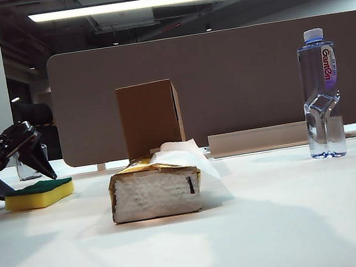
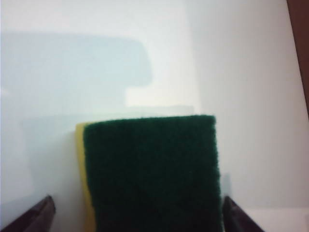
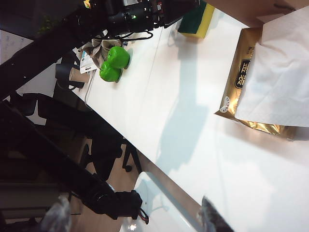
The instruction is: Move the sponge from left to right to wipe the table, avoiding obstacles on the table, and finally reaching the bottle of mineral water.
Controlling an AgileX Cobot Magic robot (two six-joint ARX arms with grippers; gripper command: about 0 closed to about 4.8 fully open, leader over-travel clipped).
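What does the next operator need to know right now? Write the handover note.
Left tool: open, straddling the sponge at the table's left end, not closed on it.
Right tool: open, holding nothing, over the table's near edge.
Tissue pack lies mid-table, the cardboard box upright behind it; the water bottle stands far right.
Done: approach only.
Left: grasp, wipe rightward around both obstacles to the bottle.
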